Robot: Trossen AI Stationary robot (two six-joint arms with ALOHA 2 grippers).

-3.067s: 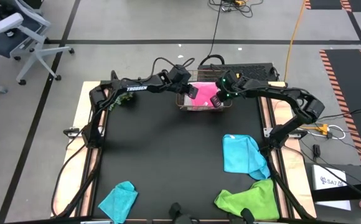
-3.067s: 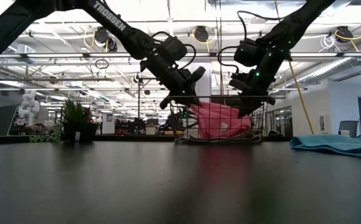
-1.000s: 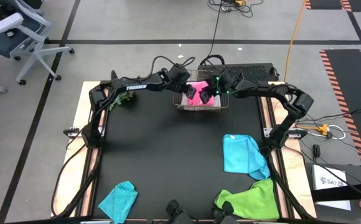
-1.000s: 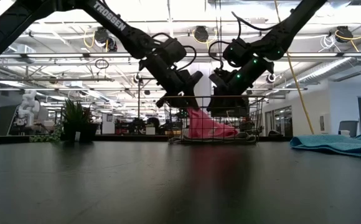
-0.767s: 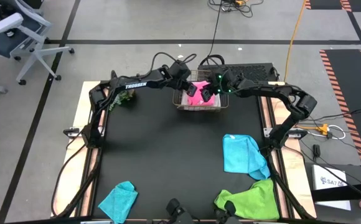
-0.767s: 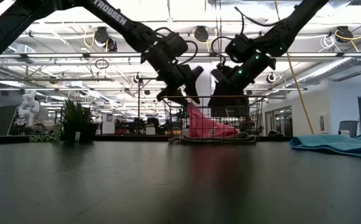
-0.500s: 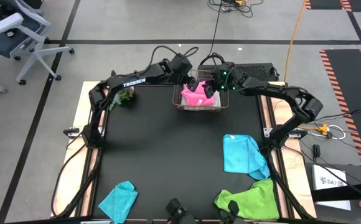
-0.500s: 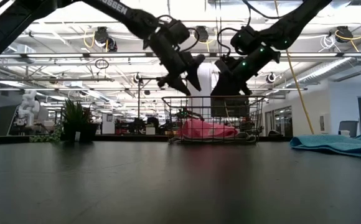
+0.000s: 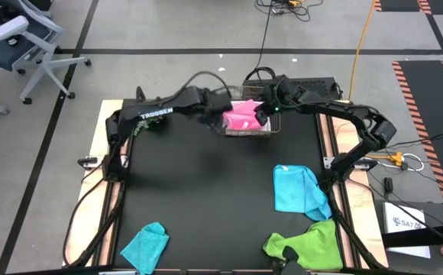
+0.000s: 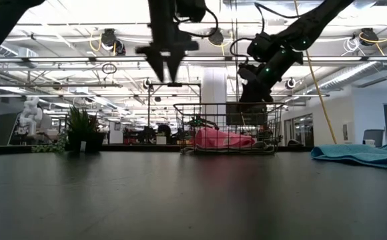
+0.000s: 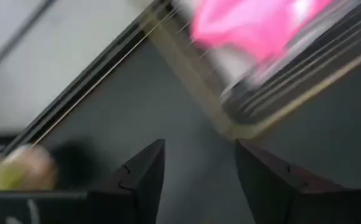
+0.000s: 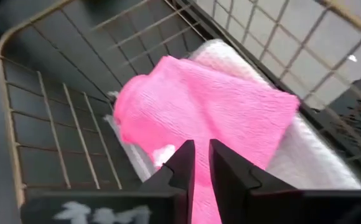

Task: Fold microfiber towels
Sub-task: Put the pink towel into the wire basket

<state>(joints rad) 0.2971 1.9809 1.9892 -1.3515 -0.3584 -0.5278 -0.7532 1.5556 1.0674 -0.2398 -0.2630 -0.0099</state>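
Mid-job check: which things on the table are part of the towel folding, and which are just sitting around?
Part of the job:
- hot pink microfiber towel in the wire basket
- white towel under it
- sky blue towel
- lime green towel
- small teal towel

Just lying about:
- small green plant at the table's far left corner

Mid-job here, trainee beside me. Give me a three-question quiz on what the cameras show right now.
1. True or false: the pink towel lies in the wire basket.
2. Which pincer stands open? A) left B) right
3. Fill in: beneath the pink towel in the basket lies a ____ towel.

Key
1. True.
2. A: the left pincer is open above the mat; the right pincer is nearly shut over the basket.
3. White.
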